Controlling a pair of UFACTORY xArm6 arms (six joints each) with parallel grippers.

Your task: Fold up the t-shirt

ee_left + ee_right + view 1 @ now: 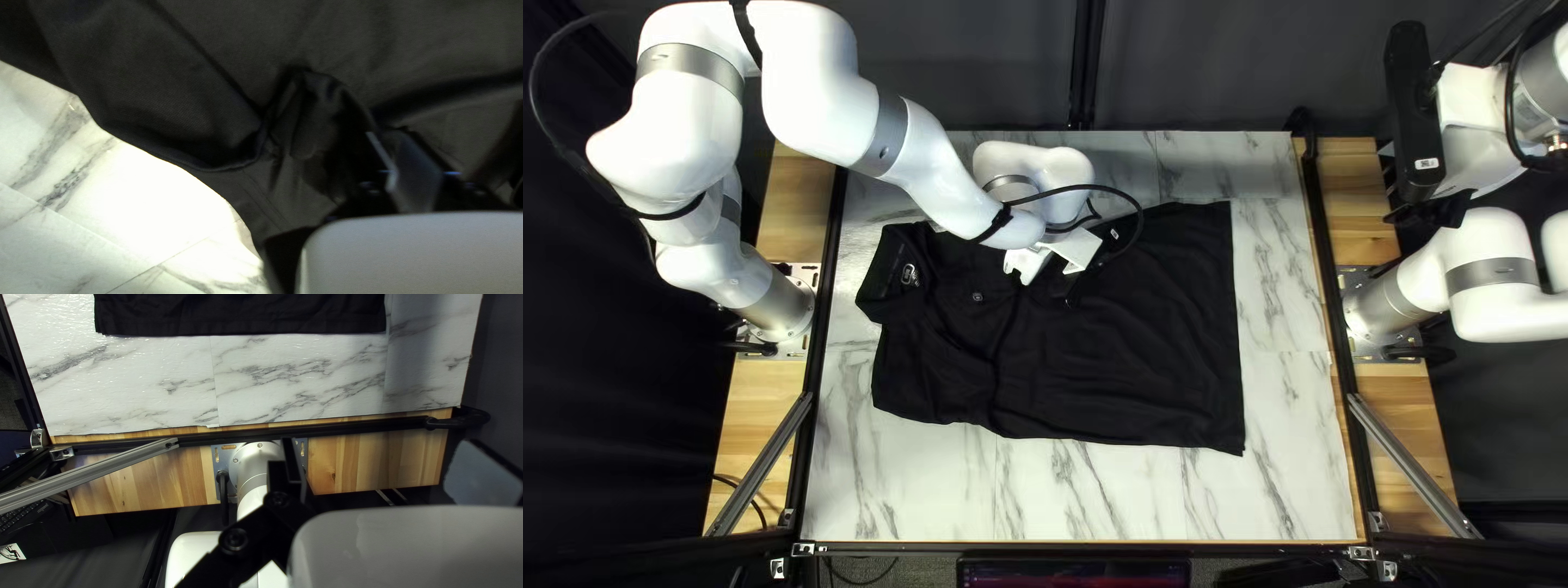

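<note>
A black, collared cloth t-shirt (1133, 359) lies spread beneath the left gripper (1072, 294); whether that gripper is open or closed, I can't tell. Past the shirt's hem, white, grey-veined tabletop (1285, 294) runs toward the right gripper (1433, 209), its fingers apart.

The left arm (942, 180) hides part of the shirt (1133, 359); the left gripper (1073, 292) is blurred in its wrist view. The right arm (1481, 272) is cut off.

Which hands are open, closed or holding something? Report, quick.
Left hand: at the black collared cloth shirt; open or closed can't be told.
Right hand: open, holding nothing.
</note>
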